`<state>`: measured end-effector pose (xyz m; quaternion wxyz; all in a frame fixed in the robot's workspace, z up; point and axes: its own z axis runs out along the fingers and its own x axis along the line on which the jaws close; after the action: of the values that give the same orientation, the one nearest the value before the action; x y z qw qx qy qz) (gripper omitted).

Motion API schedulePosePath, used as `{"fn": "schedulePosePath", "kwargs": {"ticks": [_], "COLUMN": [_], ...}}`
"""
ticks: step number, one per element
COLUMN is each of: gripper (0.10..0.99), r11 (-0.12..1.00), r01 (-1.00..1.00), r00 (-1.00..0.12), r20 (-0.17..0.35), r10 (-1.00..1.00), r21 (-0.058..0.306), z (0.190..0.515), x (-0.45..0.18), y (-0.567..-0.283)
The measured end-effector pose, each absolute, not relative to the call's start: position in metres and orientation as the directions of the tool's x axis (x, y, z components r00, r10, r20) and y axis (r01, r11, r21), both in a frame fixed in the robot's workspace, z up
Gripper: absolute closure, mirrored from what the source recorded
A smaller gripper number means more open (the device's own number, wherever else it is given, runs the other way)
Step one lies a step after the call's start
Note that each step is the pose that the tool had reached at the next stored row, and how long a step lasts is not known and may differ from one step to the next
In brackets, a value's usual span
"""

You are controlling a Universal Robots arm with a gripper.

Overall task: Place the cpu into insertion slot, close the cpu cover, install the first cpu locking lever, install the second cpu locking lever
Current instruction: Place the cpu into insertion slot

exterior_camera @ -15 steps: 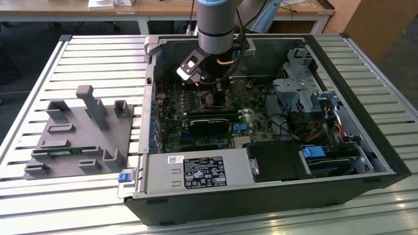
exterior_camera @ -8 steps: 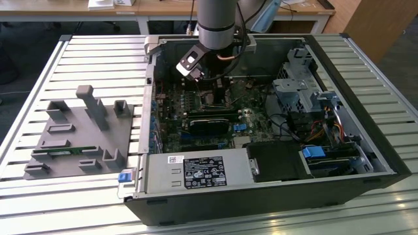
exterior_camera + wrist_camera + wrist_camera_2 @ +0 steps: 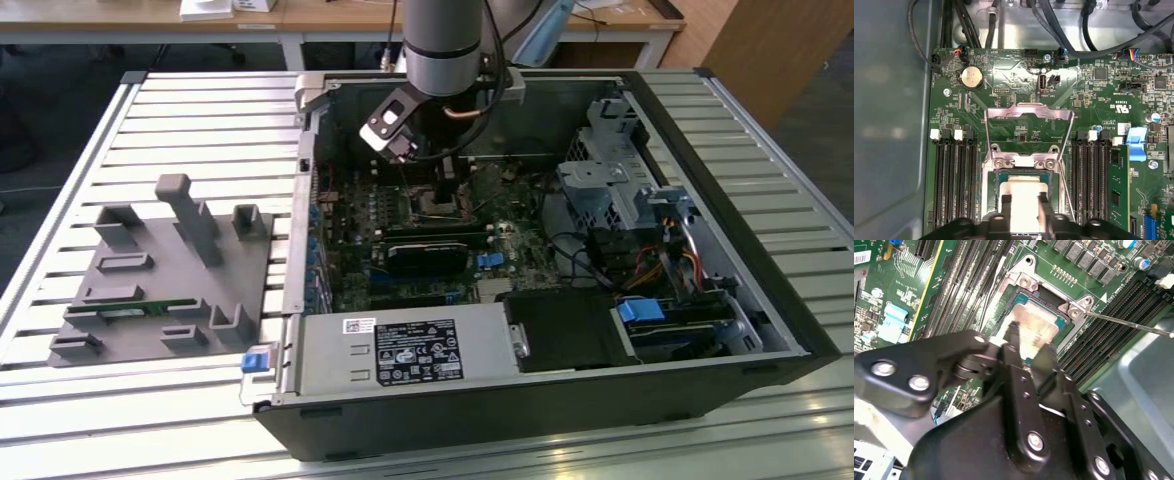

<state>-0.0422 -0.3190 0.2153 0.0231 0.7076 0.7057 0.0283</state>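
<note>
Arm: the Universal Robots arm (image 3: 441, 40) comes down from the top of the exterior view. Its last grey link is close to upright, and its wrist is inside the open computer case (image 3: 767, 330).
Gripper: the gripper (image 3: 447, 190) points down at the motherboard (image 3: 1019, 75), between the two banks of memory slots (image 3: 956, 180). In both wrist views its tip (image 3: 1029, 342) (image 3: 1024, 200) sits right over the chip.
Pincer: I cannot tell whether it clamps the chip or sits loose around it.
Cpu: the cpu (image 3: 1036, 322) (image 3: 1024, 186) lies flat inside the insertion slot (image 3: 1024, 282), with its dull silver top facing up.
Cpu cover: the cpu cover (image 3: 1029, 111) is swung open. It stands up off the socket from its hinge edge, on the side towards the coin cell battery (image 3: 972, 77).
Lever: a thin locking lever rod (image 3: 1126, 322) sticks out sideways from a socket corner, not latched down.
Surroundings: the case lies on a slatted table (image 3: 134, 440), with the power supply (image 3: 400, 352) along its near edge. A grey parts fixture (image 3: 147, 290) is on the exterior view's left, well apart from the gripper.
</note>
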Motion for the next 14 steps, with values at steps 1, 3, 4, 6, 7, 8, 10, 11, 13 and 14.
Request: {"fn": "schedulePosePath", "kwargs": {"ticks": [1, 3, 4, 6, 7, 8, 10, 11, 13, 14], "gripper": [0.725, 0.843, 0.843, 0.961, 0.961, 0.980, 0.980, 0.980, 0.980, 0.980], "r11": [-0.003, -0.003, -0.003, -0.003, -0.003, -0.003, -0.003, -0.003, -0.003, -0.003], "r01": [0.997, 0.997, 0.997, 0.997, 0.997, 0.997, 0.997, 0.997, 0.997, 0.997], "r00": [0.002, 0.002, 0.002, 0.002, 0.002, 0.002, 0.002, 0.002, 0.002, 0.002], "r20": [0.007, 0.007, 0.007, 0.007, 0.007, 0.007, 0.007, 0.007, 0.007, 0.007], "r10": [1.000, 1.000, 1.000, 1.000, 1.000, 1.000, 1.000, 1.000, 1.000, 1.000], "r21": [0.073, 0.073, 0.073, 0.073, 0.073, 0.072, 0.072, 0.071, 0.071, 0.071], "z": [0.2156, 0.2161, 0.2164, 0.2167, 0.2168, 0.2169, 0.2171, 0.2173, 0.2181, 0.2186], "x": [-0.0422, -0.0422, -0.0422, -0.0422, -0.0422, -0.0422, -0.0421, -0.0421, -0.0421, -0.0421], "y": [-0.3191, -0.3191, -0.3191, -0.3191, -0.3191, -0.3191, -0.3191, -0.3191, -0.3191, -0.3191]}}
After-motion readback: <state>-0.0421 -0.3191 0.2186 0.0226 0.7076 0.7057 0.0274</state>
